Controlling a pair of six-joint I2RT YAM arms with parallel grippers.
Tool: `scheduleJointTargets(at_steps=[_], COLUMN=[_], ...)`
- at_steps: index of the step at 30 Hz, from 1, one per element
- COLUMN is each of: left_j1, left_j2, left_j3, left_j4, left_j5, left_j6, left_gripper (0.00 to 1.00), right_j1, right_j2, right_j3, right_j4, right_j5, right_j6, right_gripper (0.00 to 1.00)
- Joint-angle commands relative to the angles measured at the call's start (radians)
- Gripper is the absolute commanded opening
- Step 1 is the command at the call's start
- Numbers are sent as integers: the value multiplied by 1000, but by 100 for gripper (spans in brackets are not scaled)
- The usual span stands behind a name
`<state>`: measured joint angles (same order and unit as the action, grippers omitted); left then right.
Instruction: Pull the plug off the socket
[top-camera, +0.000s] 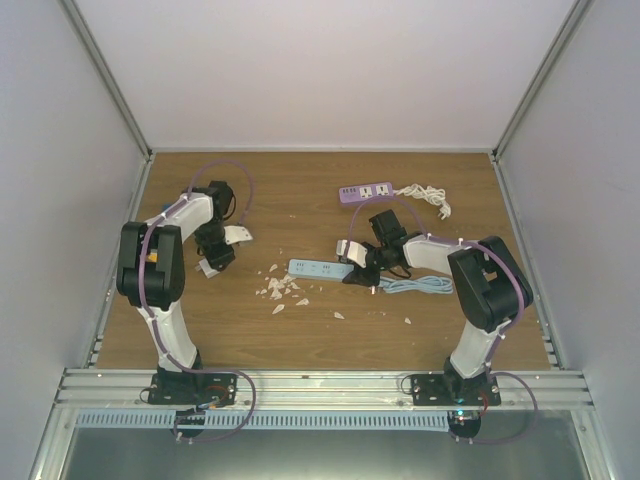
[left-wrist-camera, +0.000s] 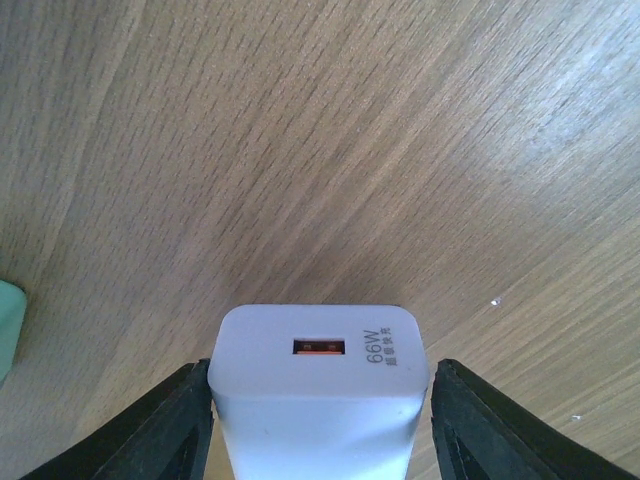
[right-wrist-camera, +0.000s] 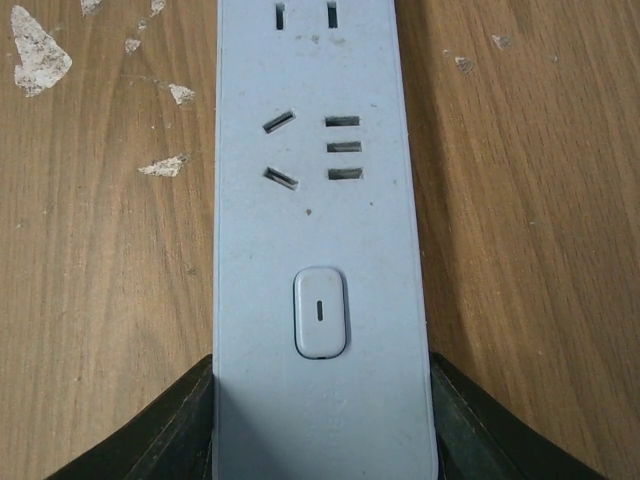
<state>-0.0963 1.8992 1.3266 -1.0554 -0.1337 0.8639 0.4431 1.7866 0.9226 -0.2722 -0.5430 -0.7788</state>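
Observation:
The plug (left-wrist-camera: 318, 400) is a white 66W USB charger block. My left gripper (left-wrist-camera: 320, 375) is opening around it, with a black finger (left-wrist-camera: 150, 435) at each side, over bare wood. In the top view the left gripper (top-camera: 214, 260) and the plug (top-camera: 208, 268) are at the table's left, well apart from the socket strip. The socket is a light blue power strip (right-wrist-camera: 318, 200) lying flat, its slots empty. My right gripper (right-wrist-camera: 320, 370) is shut on its switch end. In the top view the strip (top-camera: 318, 268) lies at centre, with the right gripper (top-camera: 358, 272) at its right end.
A purple power strip (top-camera: 365, 192) with a white cable (top-camera: 430, 196) lies at the back. The blue strip's coiled cable (top-camera: 415, 285) lies under the right arm. White flakes (top-camera: 280, 290) are scattered at mid-table. A pale green edge (left-wrist-camera: 8, 328) shows at the left of the left wrist view.

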Motion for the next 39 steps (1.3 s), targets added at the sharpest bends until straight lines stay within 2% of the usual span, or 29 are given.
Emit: scheduleJointTargets(at_steps=[1,4,7,13,16,20,26,31,39], left_j1=[3,3,4,4,3,-6,-19,-26,-85], left_j2=[5,3,-2,-15,-23,-44,-91,-159,-206], left_j3=[3,10,36,77,89,104,111,48,-25], left_j4=[-18,-24,-35,-33,-26,-22,-18,19,116], left_j5=[1,8,40,108,130,223,411,560,679], left_j6=[10,21,26,30,36,59,86,136,205], left_gripper=[62,66,76,91,92,92,92,92,92], right_j1=[-7,-7,-7,-7,-6,-6,-9,-18,-102], right_j2=[13,10,8,-10,-23,-39,-87,-140,-256], right_j3=[20,25,38,60,75,105,136,148,73], right_j4=[-28,-31,-38,-50,-62,-92,-197,-320,-458], right_j5=[44,43,40,27,22,14,20,14,52], right_j6=[-14,-14,-10,11,21,33,4,-25,-114], right_gripper=[43,46,51,72,80,84,85,85,87])
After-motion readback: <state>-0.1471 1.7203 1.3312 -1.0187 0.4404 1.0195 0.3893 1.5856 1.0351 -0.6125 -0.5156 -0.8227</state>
